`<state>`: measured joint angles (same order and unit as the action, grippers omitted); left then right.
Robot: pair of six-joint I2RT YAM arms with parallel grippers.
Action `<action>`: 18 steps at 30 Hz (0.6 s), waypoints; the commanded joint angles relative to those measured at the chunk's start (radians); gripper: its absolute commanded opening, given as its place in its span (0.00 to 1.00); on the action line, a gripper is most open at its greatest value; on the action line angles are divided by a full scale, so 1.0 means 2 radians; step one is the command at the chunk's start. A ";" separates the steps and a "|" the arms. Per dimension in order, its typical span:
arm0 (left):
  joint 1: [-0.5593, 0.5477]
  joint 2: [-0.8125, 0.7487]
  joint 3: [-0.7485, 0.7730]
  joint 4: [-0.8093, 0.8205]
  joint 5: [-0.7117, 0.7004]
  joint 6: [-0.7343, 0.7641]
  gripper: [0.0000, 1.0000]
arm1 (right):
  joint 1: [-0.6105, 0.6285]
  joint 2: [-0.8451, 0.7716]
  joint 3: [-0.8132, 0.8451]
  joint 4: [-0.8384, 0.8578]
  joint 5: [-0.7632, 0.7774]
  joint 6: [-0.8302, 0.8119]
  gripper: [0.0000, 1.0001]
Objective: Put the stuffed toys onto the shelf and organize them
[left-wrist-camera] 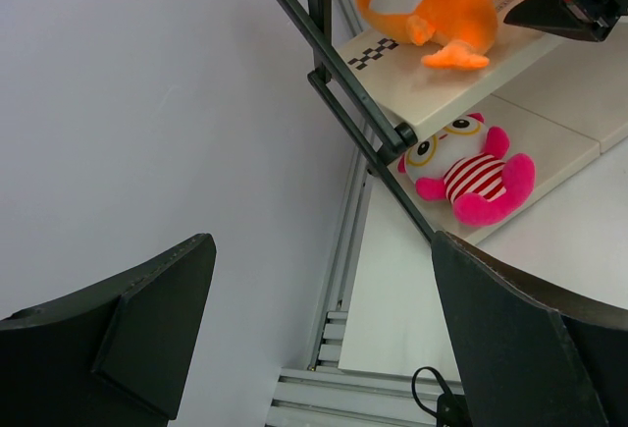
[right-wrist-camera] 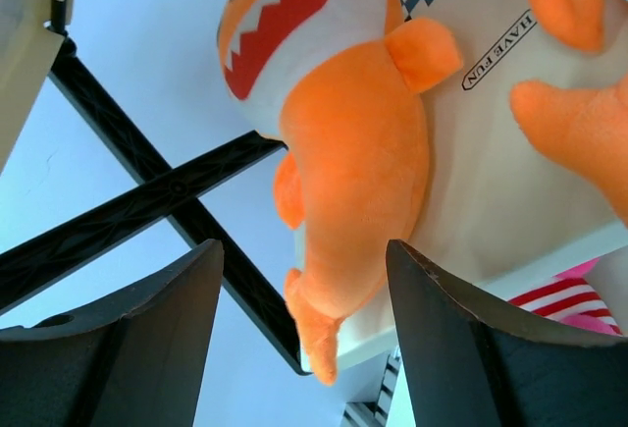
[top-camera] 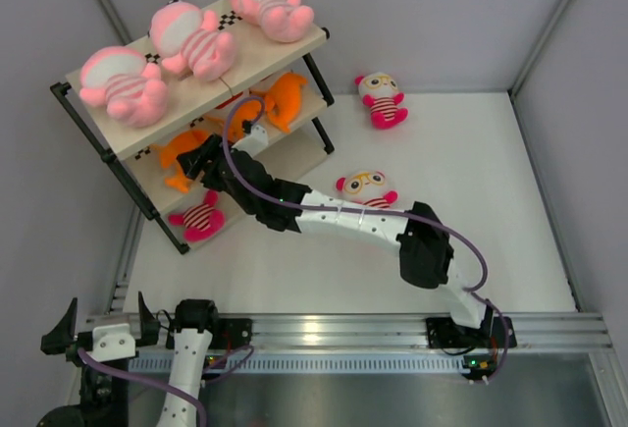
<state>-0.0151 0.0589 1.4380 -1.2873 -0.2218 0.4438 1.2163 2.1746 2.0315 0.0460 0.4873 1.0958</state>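
Note:
The shelf stands at the far left with three pale pink stuffed toys on its top board. Three orange sharks lie on the middle board, one at the left, one in the middle and one at the right. A magenta striped doll sits on the bottom board. My right gripper is open at the left shark, a finger on either side of its tail and apart from it. The tail hangs over the board's edge. My left gripper hangs open and empty near its base.
Two more magenta striped dolls lie on the table, one near the right arm and one further back. The shelf's black diagonal brace runs just left of the right gripper. Grey walls enclose the table.

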 commanded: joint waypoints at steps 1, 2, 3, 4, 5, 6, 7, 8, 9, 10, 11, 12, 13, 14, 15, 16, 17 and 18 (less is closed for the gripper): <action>-0.001 -0.008 0.000 0.008 -0.002 -0.002 0.98 | 0.013 -0.049 -0.007 0.034 0.017 -0.029 0.68; -0.001 -0.009 -0.004 0.006 -0.001 -0.001 0.98 | 0.015 -0.061 -0.022 0.039 0.021 -0.038 0.68; -0.001 -0.012 -0.007 0.006 -0.001 0.000 0.98 | 0.017 -0.069 -0.022 0.041 0.024 -0.043 0.68; -0.001 -0.013 -0.012 0.006 -0.001 0.001 0.98 | 0.021 -0.078 -0.045 0.045 0.026 -0.049 0.68; -0.001 -0.018 -0.022 0.004 -0.002 0.001 0.98 | 0.023 -0.089 -0.058 0.048 0.026 -0.056 0.68; -0.001 -0.019 -0.027 0.002 -0.003 0.003 0.98 | 0.026 -0.115 -0.072 0.049 0.026 -0.078 0.68; -0.001 -0.020 -0.032 -0.002 -0.003 0.003 0.98 | 0.029 -0.130 -0.105 0.045 0.026 -0.089 0.68; -0.001 -0.020 -0.042 -0.005 -0.004 0.003 0.98 | 0.032 -0.145 -0.125 0.041 0.026 -0.101 0.68; -0.001 -0.020 -0.048 -0.013 -0.005 0.006 0.98 | 0.034 -0.183 -0.147 0.039 0.019 -0.125 0.68; -0.001 -0.020 -0.053 -0.016 -0.005 0.007 0.98 | 0.035 -0.205 -0.196 0.031 0.016 -0.135 0.68; -0.001 -0.020 -0.065 -0.018 -0.005 0.010 0.98 | 0.035 -0.250 -0.222 0.025 0.013 -0.146 0.68; -0.001 -0.020 -0.072 -0.022 -0.006 0.014 0.98 | 0.035 -0.274 -0.247 0.015 0.009 -0.170 0.69; -0.001 -0.020 -0.077 -0.023 -0.006 0.016 0.98 | 0.035 -0.299 -0.292 0.002 0.012 -0.180 0.69; -0.001 -0.020 -0.089 -0.023 -0.007 0.017 0.98 | 0.035 -0.322 -0.312 -0.046 0.017 -0.189 0.70; -0.001 -0.019 -0.095 -0.023 -0.006 0.017 0.98 | 0.035 -0.370 -0.349 -0.072 0.034 -0.195 0.71; -0.001 -0.019 -0.100 -0.023 -0.004 0.017 0.98 | 0.029 -0.394 -0.370 -0.102 0.041 -0.191 0.72; -0.001 -0.020 -0.110 -0.023 -0.002 0.017 0.98 | 0.023 -0.420 -0.392 -0.150 0.045 -0.184 0.73; -0.001 -0.021 -0.115 -0.024 0.000 0.014 0.98 | 0.015 -0.472 -0.417 -0.172 0.048 -0.165 0.73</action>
<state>-0.0151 0.0257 1.2339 -1.3293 -0.2253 0.4702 1.2747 1.4223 1.2942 -0.0929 0.5316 0.7841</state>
